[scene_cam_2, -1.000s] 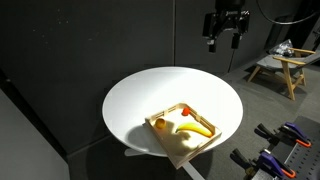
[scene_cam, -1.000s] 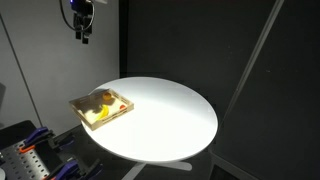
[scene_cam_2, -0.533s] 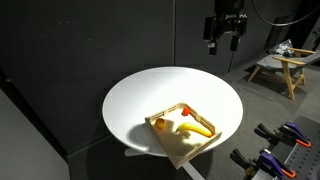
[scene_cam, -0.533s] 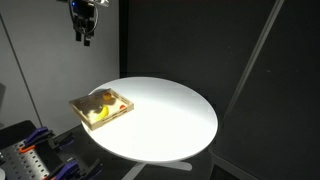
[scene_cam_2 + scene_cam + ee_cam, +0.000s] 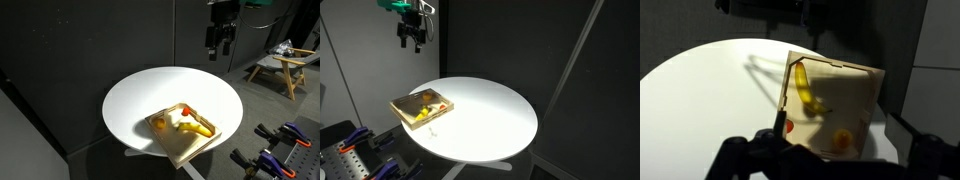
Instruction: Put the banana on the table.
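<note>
The pale-yellow banana (image 5: 421, 118) (image 5: 194, 128) (image 5: 801, 86) lies in the square wooden tray (image 5: 441, 98) (image 5: 171, 147) (image 5: 862, 82) on the round white table (image 5: 490, 120) (image 5: 140, 95) (image 5: 700, 90). An orange-brown fruit (image 5: 843, 138) and a small red piece (image 5: 788, 126) share the tray. My gripper (image 5: 414, 40) (image 5: 217, 47) hangs high above the table, well clear of the tray, open and empty. In the wrist view its dark fingers (image 5: 845, 150) frame the tray from above.
The tray sits close to the table's edge. Dark and grey walls surround the scene. A wooden armchair (image 5: 280, 65) stands in the background, and blue-handled clamps (image 5: 280, 135) (image 5: 360, 140) lie beside the table.
The gripper has shifted sideways and slightly down, closer to above the tray. The tray and fruit have not moved.
</note>
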Available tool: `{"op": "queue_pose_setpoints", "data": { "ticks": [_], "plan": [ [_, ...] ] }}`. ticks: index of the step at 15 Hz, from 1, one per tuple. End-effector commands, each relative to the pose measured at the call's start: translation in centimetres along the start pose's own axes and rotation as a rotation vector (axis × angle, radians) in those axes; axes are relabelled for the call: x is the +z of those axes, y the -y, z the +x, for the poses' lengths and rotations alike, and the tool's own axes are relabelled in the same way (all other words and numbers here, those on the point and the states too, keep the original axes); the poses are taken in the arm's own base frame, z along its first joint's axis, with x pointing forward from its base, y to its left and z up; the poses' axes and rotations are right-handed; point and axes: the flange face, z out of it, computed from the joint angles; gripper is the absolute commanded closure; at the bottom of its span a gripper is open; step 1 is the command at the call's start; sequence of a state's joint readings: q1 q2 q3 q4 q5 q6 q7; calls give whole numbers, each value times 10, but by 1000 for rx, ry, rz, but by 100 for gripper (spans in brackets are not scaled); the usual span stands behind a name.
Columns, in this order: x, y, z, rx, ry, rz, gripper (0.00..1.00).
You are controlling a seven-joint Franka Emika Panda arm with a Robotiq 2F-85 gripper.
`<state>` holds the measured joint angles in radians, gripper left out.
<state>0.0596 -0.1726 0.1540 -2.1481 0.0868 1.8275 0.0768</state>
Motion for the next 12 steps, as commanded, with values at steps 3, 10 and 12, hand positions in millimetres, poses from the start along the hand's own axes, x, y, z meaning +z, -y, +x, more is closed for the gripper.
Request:
{"op": "queue_pose_setpoints", "data": {
  "ticks": [3, 10, 12],
  "plan": [
    [27, -1, 7, -190, -89, -54, 0],
    [77, -5, 17, -218, -128, -48, 0],
    [92, -8, 20, -214, -117, -52, 0]
  ]
}}
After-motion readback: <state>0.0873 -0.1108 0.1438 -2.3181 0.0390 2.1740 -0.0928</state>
